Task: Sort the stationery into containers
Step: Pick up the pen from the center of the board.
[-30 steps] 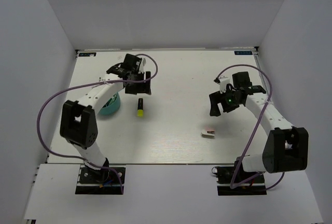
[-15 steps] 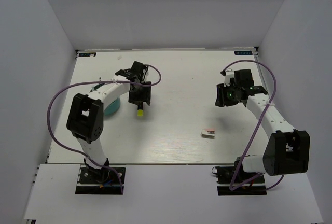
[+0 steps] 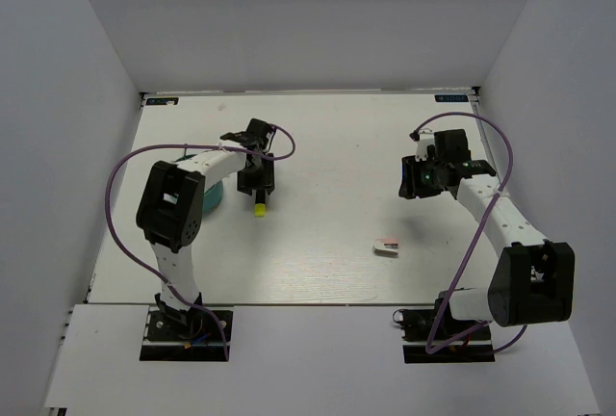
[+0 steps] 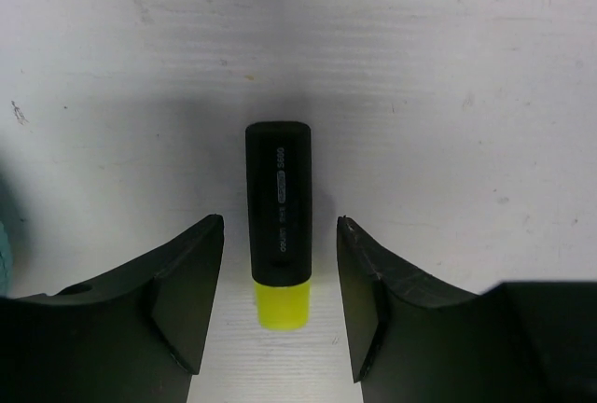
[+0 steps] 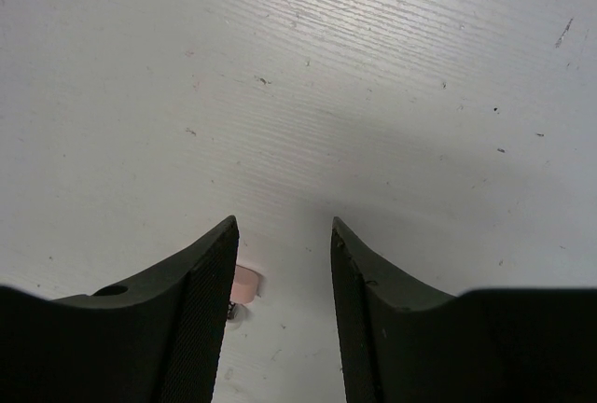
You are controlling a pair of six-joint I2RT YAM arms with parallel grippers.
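A black marker with a yellow end (image 4: 279,226) lies flat on the white table; in the top view its yellow end (image 3: 259,210) and a bit of its black body show below my left gripper (image 3: 258,188). My left gripper (image 4: 280,244) is open, its jaws either side of the marker without touching it. The teal holder (image 3: 208,200) sits just left of it, mostly hidden by the left arm. A pink-and-white block (image 3: 386,247) lies right of centre. My right gripper (image 3: 412,185) is open and empty above bare table; the block (image 5: 244,284) peeks out beside its left finger (image 5: 201,310).
White walls close in the table (image 3: 327,146) at the back and on both sides. Purple cables loop from both arms. The other pens and markers are not in view.
My left gripper has moved toward the near side and come down over the yellow-ended marker, now straddling it. My right gripper moved slightly back a second ago, then held still.
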